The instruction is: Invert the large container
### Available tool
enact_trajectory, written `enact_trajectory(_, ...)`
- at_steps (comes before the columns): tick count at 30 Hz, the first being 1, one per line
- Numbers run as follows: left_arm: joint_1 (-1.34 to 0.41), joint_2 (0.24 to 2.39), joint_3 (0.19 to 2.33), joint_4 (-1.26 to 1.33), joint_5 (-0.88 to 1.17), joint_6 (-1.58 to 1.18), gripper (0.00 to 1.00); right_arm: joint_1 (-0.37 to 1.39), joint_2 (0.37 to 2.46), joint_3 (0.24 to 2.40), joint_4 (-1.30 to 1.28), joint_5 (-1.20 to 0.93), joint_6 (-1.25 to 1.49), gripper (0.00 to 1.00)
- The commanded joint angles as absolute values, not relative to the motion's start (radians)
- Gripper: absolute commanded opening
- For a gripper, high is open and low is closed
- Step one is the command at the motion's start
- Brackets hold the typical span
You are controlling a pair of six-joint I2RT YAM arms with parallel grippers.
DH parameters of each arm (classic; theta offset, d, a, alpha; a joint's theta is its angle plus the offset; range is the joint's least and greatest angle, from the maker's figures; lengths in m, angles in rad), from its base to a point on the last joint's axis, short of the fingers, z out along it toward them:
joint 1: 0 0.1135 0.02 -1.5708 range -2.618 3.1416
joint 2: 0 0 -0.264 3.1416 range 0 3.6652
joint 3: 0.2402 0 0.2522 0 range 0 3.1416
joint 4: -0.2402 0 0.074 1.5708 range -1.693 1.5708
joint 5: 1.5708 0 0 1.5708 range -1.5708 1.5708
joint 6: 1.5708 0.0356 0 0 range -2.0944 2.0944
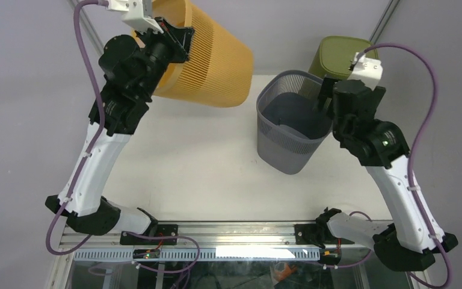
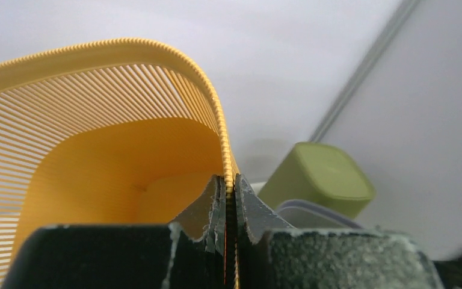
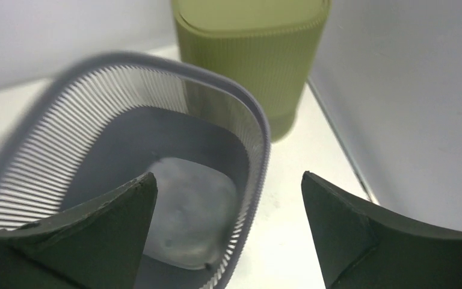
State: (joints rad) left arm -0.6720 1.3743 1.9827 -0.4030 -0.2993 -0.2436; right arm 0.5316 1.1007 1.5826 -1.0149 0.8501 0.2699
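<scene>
The large yellow slatted container (image 1: 207, 57) hangs in the air at the back left, tipped on its side with its base pointing right. My left gripper (image 1: 159, 30) is shut on its rim; in the left wrist view the rim (image 2: 224, 150) runs between the closed fingers (image 2: 230, 198). My right gripper (image 1: 328, 99) is open and empty, held over the right rim of the grey basket (image 1: 289, 120). In the right wrist view that rim (image 3: 263, 150) lies between the spread fingertips (image 3: 228, 192).
The grey slatted basket stands upright on the white table (image 1: 186, 162). A green lidded bin (image 1: 340, 54) stands behind it at the back right, also in the right wrist view (image 3: 252, 54) and left wrist view (image 2: 319, 177). Walls close the back and right.
</scene>
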Motion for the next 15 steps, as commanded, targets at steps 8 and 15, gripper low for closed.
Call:
enact_trajectory(8, -0.059, 1.562, 2.026, -0.396, 0.559, -0.709, 0.00, 0.532, 1.017, 1.585, -0.779, 0.676, 0.186, 0.93)
enact_trajectory(15, -0.017, 1.600, 1.907, -0.133, 0.756, -0.960, 0.00, 0.531, 1.034, 1.547, -0.793, 0.629, 0.210, 0.93)
